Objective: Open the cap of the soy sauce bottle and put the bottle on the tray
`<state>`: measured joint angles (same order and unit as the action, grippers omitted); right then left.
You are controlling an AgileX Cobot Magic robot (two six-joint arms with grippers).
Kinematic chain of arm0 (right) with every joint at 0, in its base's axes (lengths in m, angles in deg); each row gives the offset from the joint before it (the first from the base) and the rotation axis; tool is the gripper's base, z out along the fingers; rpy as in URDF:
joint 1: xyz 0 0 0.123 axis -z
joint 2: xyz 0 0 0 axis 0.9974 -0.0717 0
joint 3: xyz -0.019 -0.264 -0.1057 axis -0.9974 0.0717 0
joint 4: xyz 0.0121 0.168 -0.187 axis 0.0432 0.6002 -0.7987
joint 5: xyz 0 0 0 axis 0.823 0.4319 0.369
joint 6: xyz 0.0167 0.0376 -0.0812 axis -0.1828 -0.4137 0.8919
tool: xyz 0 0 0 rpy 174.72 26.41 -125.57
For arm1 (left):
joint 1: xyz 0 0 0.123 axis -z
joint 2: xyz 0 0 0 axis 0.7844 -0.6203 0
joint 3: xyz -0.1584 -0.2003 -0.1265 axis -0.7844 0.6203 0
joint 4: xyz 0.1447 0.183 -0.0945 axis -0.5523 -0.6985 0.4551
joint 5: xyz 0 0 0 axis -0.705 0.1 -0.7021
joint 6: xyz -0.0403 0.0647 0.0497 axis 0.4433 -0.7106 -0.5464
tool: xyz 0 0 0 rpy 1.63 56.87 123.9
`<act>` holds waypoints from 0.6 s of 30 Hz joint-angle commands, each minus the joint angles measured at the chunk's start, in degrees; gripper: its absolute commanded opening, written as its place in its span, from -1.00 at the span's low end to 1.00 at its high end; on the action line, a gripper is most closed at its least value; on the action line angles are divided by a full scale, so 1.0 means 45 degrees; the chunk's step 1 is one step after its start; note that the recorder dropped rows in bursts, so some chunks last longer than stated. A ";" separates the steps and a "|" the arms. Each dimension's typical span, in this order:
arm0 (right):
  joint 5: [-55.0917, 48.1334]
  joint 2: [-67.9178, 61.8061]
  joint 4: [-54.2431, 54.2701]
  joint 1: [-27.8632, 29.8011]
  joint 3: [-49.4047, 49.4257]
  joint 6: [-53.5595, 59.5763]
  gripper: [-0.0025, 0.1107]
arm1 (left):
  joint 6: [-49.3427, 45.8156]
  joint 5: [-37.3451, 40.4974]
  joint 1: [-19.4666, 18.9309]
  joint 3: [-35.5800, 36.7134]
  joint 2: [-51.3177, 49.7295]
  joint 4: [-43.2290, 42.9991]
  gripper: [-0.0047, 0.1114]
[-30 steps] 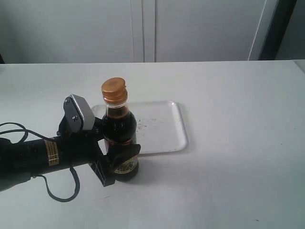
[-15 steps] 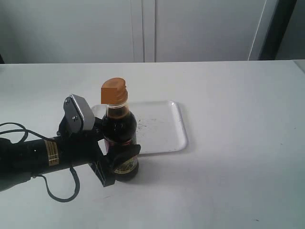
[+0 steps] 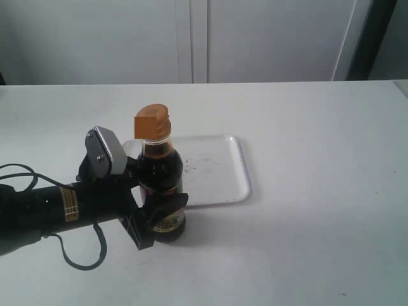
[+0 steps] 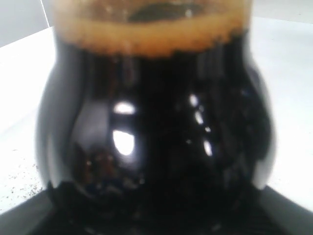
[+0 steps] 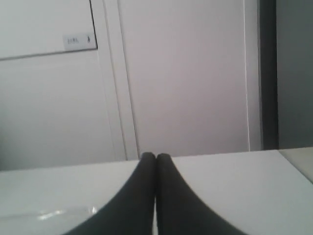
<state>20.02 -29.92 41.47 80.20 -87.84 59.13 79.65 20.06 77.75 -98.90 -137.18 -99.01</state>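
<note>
The soy sauce bottle (image 3: 160,172), dark glass with a yellow and red label low down, stands upright on the table just in front of the near left corner of the white tray (image 3: 217,169). Its orange-brown cap (image 3: 153,122) sits on the neck and looks closed. My left gripper (image 3: 159,218) reaches in from the left and is shut on the bottle's lower body. In the left wrist view the dark bottle (image 4: 156,137) fills the picture. My right gripper (image 5: 156,157) shows only in its own wrist view, shut with nothing between its fingers.
The white table (image 3: 319,242) stretches to the right of and in front of the tray. A black cable (image 3: 76,258) loops beside the left arm. White cabinet doors (image 3: 191,38) stand behind the table.
</note>
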 commanded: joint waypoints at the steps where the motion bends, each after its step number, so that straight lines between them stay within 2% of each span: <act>1: 0.1371 0.0084 0.0191 0.0008 0.0065 -0.1134 -0.96 | -0.0252 -0.0040 0.0089 0.0012 0.0020 0.0010 -0.91; 9: 0.1454 -0.0093 0.0082 0.0008 -0.1327 -0.1239 -0.96 | -0.0252 -0.0040 0.0089 0.0012 0.0020 0.0010 -0.91; 18: 0.1705 -0.3021 -0.0641 0.0008 -0.3366 -0.1238 -0.96 | -0.0252 -0.0040 0.0089 0.0012 0.0020 0.0010 -0.91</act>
<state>26.27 -39.01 40.14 80.20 -100.26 53.71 79.65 20.06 77.75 -98.90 -137.18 -99.01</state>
